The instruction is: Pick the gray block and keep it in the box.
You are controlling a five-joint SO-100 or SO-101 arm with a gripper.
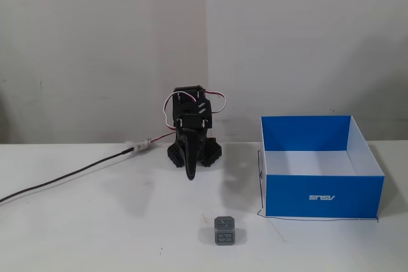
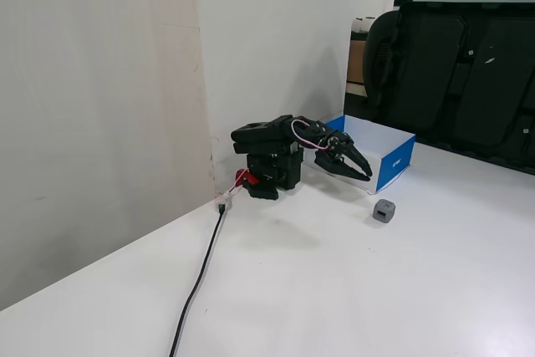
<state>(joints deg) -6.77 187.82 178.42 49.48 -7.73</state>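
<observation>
gray block (image 1: 225,230): small stiff plastic cube, prob. light; grip across opposite flat faces.
gripper (image 2: 365,173): jaws closed, empty, well short of block.
box (image 1: 322,197): open-topped.

one gray block (image 1: 225,230), one box (image 1: 322,197), one cable (image 1: 64,178)

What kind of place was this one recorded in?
Probably an office or lab corner: a plain white table against bare white walls, with black chairs behind it and shelving with boxes further back.
</observation>
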